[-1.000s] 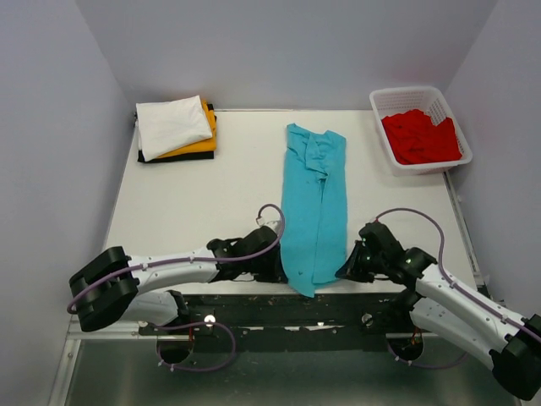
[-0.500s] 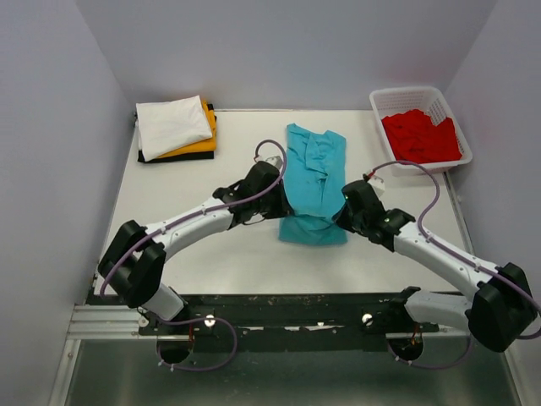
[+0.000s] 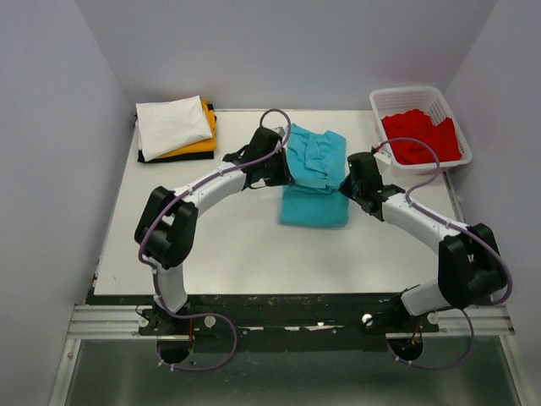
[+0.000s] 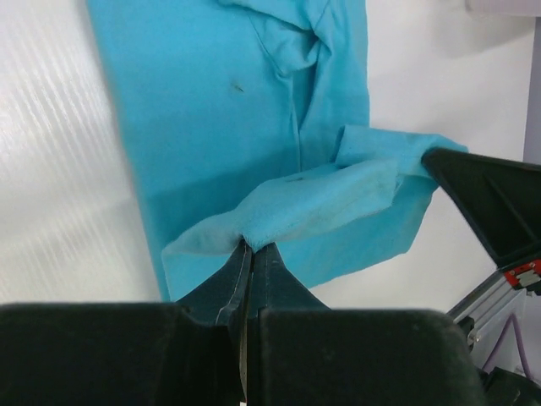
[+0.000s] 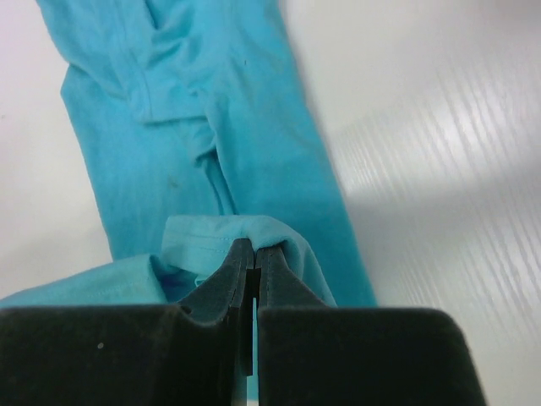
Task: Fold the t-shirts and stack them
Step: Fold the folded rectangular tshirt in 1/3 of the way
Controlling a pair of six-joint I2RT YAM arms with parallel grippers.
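Teal t-shirt [image 3: 314, 182]: it is lying mid-table between the arms as a narrow lengthwise strip, its near half being doubled over the far half.
Left gripper [image 4: 249, 249]: it is pinching one corner of the lifted hem, jaws closed tight on the cloth.
Right gripper [image 5: 254, 247]: it is clamping the other hem corner in the same way, and the hem is sagging a little between the two.
Doing the step well: both arms should be travelling at the same pace and height, keeping the hem taut and square. They should be laying it just short of the collar before letting go, so the crease is forming straight.
Risk: the cloth underneath is looking rumpled near the collar and may be bunching under the flap.
Change from earlier: a second ago the shirt was lying full length with both grippers at its near hem. Now the hem is sitting far up the shirt, and the crease is lying where the middle was.
Finished stack [image 3: 173, 125]: it is waiting at the far left corner.
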